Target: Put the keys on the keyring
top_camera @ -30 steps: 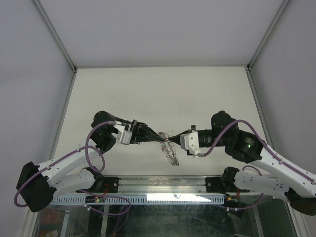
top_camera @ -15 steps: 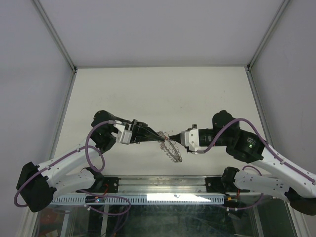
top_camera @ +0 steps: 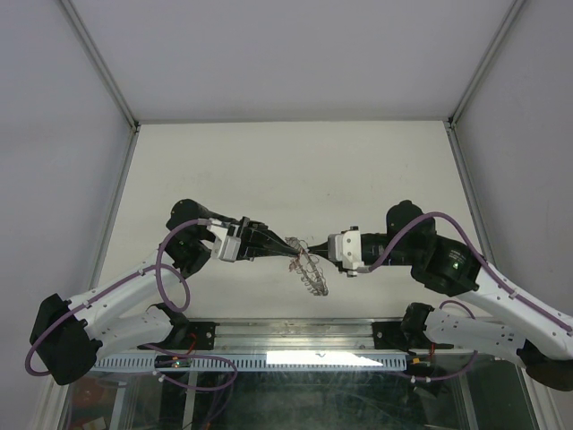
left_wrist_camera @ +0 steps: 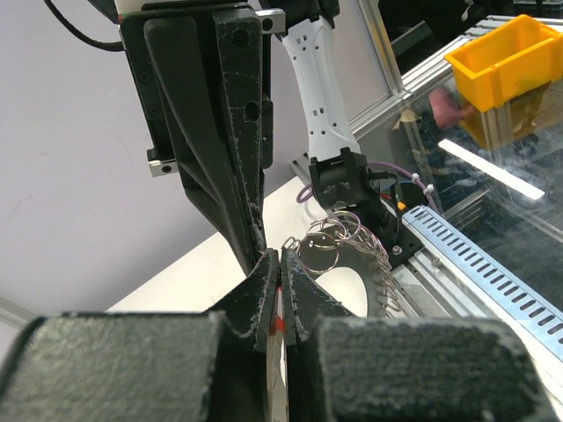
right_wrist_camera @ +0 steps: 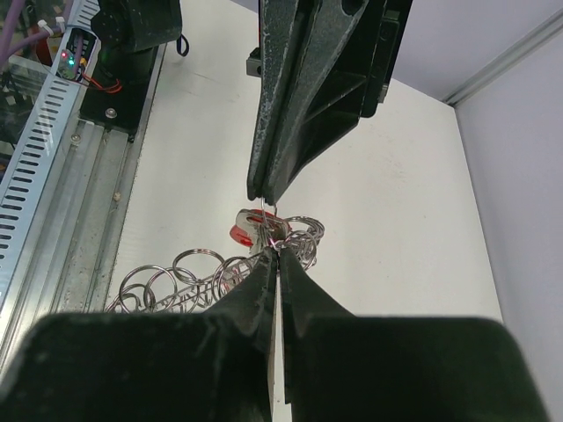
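Since a second ago the right gripper (top_camera: 312, 253) has shifted slightly sideways, jaws pressed together on what looks like the wire of the keyring (top_camera: 312, 276), which dangles above the surface (top_camera: 269, 161), tip to tip with the left gripper (top_camera: 290, 247), clamped on a thin wire above the red tag of the keys (right_wrist_camera: 241, 232).

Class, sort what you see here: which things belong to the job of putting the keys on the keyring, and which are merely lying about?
Belongs to the job:
red-tagged key
keyring
left fingers
right fingers

Just lying about:
yellow bin
slotted cable duct
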Tool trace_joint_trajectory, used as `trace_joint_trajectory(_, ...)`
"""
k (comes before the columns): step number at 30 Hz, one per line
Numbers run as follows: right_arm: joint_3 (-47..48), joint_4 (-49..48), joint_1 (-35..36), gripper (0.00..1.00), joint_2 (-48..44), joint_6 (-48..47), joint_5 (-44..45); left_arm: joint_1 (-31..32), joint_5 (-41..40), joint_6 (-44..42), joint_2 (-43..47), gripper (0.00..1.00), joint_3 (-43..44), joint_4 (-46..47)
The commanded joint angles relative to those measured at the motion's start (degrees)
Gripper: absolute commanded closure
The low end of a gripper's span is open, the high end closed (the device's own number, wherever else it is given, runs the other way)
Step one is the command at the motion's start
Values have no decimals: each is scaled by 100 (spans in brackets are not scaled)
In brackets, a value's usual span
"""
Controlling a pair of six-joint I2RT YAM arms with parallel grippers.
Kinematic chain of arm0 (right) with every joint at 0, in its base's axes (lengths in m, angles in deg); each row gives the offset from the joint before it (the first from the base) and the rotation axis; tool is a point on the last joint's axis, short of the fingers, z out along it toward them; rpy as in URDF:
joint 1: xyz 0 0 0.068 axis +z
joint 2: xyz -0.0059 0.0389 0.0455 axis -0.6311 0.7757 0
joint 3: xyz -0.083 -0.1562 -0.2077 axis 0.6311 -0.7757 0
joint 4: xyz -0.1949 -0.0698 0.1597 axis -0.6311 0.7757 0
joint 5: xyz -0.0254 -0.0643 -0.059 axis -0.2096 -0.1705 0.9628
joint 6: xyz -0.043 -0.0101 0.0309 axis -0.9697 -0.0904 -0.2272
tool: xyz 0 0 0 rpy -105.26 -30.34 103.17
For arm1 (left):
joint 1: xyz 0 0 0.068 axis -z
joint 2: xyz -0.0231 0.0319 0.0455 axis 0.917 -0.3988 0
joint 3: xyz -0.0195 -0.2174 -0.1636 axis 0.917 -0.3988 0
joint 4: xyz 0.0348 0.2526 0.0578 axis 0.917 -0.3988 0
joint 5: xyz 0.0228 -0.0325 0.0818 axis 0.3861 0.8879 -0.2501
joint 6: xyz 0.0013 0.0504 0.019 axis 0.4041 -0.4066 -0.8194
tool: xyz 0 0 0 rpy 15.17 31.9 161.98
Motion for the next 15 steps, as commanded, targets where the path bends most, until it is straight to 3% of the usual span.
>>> trace_joint_trajectory(1, 349, -501, 28, 100, -161, 174, 108, -42, 185, -145, 16, 100, 228, -81)
trace_joint_trajectory(15, 297, -627, 29, 100, -256, 465, 268, -52, 151, -278, 95, 100, 229, -310)
